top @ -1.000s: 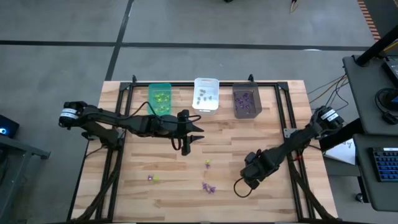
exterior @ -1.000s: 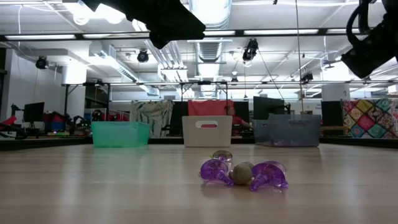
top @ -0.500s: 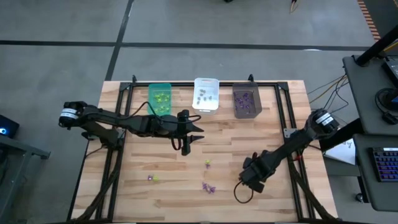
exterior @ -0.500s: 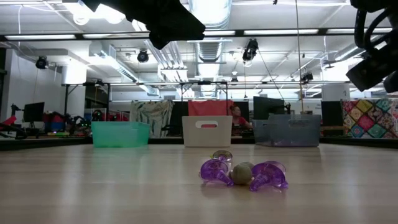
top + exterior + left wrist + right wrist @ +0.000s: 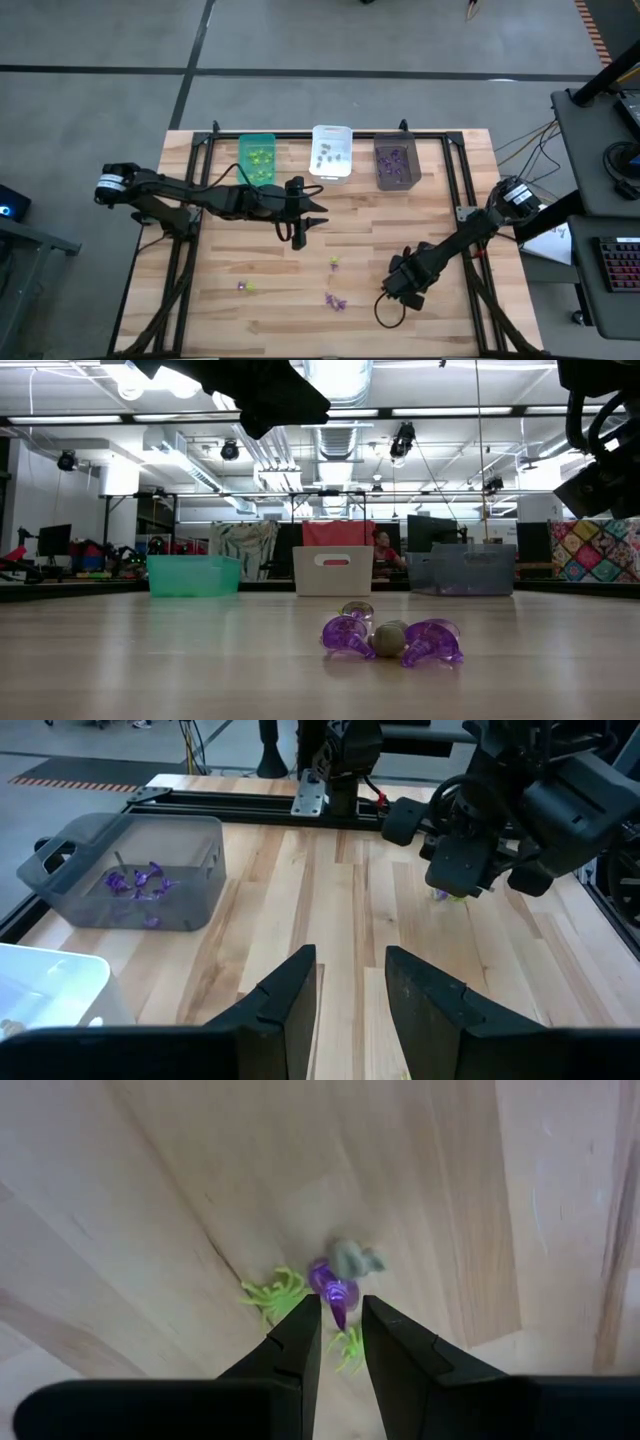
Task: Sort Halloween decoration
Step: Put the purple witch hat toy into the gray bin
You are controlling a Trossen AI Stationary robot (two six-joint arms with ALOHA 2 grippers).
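Tiny spiky trinkets lie loose on the wooden table: a purple cluster (image 5: 335, 301), a yellow-green one (image 5: 334, 264) and a small pair (image 5: 245, 287). My right gripper (image 5: 398, 287) points down, only slightly open, above a purple trinket (image 5: 333, 1287), a greyish one (image 5: 355, 1258) and a yellow-green one (image 5: 272, 1295). It touches none of them. In the low view two purple trinkets (image 5: 432, 643) flank a greyish one (image 5: 390, 640). My left gripper (image 5: 300, 238) hangs open over the table's middle, nothing between its fingers (image 5: 290, 990).
Three bins stand in a row at the far edge: green (image 5: 257, 157), white (image 5: 331, 152) and dark grey (image 5: 396, 162) with purple trinkets inside. A black frame runs around the table. A person (image 5: 380, 545) shows in the room beyond the bins.
My right gripper has sunk a little toward the table and rolled about its own axis, staying only slightly open. The trinkets lie where they were.
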